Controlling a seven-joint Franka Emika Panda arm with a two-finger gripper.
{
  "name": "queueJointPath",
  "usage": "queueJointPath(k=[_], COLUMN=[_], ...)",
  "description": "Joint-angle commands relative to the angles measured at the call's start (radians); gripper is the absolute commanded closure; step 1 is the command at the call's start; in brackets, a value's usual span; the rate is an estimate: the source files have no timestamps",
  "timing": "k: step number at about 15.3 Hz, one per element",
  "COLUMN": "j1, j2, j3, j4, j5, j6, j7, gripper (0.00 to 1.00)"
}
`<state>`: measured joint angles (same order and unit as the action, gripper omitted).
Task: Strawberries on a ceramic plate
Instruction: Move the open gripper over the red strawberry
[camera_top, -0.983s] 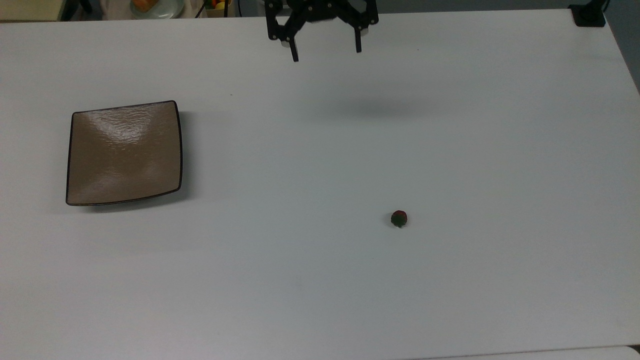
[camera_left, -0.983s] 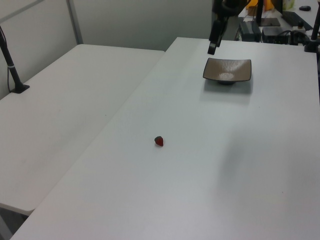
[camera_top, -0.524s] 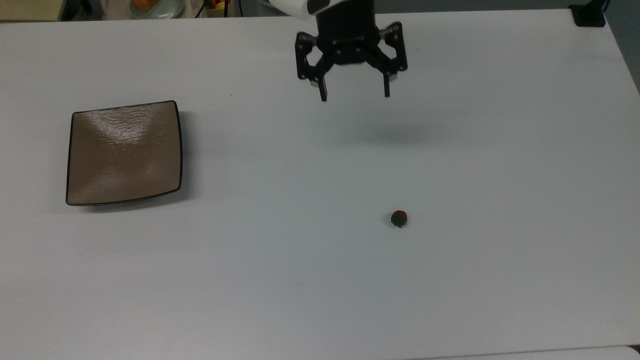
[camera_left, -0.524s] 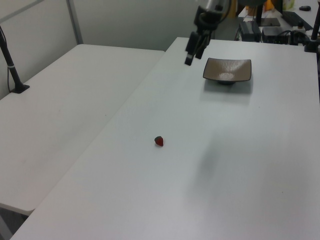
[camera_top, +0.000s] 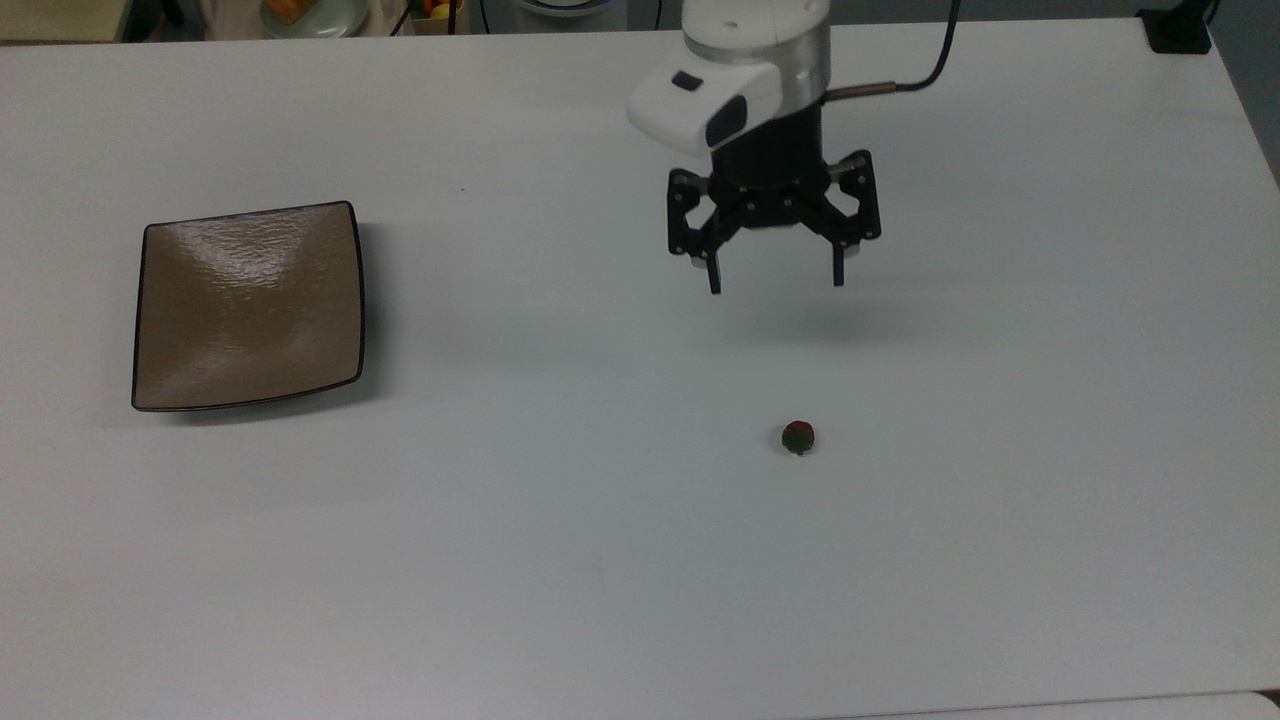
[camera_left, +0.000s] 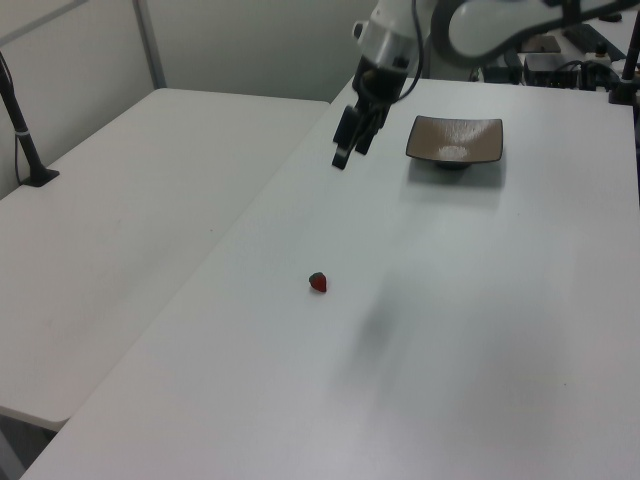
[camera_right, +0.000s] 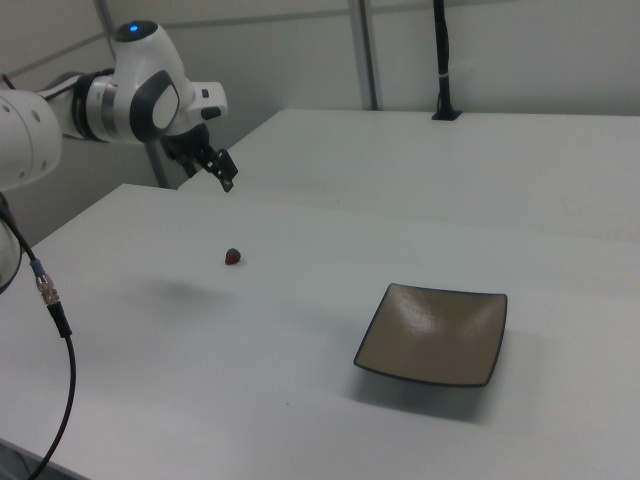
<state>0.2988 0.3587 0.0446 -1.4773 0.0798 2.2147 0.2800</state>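
Note:
A tiny dark red strawberry (camera_top: 797, 437) with a green cap lies alone on the white table, also seen in the left view (camera_left: 318, 282) and the right view (camera_right: 233, 257). The square tan-brown ceramic plate (camera_top: 248, 305) sits bare at the top view's left, at the back in the left view (camera_left: 455, 140) and near the front in the right view (camera_right: 433, 333). My gripper (camera_top: 775, 284) hangs open above the table, nothing between its fingers, up-screen of the berry in the top view. It also shows in the left view (camera_left: 346, 152) and the right view (camera_right: 225, 178).
A pale round dish with orange food (camera_top: 312, 14) stands beyond the table's far edge in the top view. A black post base (camera_top: 1175, 30) sits at the top right corner. A second white table (camera_left: 130, 230) adjoins in the left view.
The arm has swung in from the table's far edge toward the strawberry, down-screen and rightward in the top view, fingers staying open. Plate and berry have not moved.

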Motion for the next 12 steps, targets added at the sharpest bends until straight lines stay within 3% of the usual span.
queueJointPath(k=[1,7,12], j1=[0.034,0.077,0.082], j2=[0.06,0.158,0.226], j3=[-0.006,-0.006,-0.006], j4=[0.028,0.028,0.028], j5=[-0.046,-0.187,-0.198], j6=[0.058,0.157,0.267], j7=[0.021,0.021,0.018], gripper=[0.0,0.0,0.0])
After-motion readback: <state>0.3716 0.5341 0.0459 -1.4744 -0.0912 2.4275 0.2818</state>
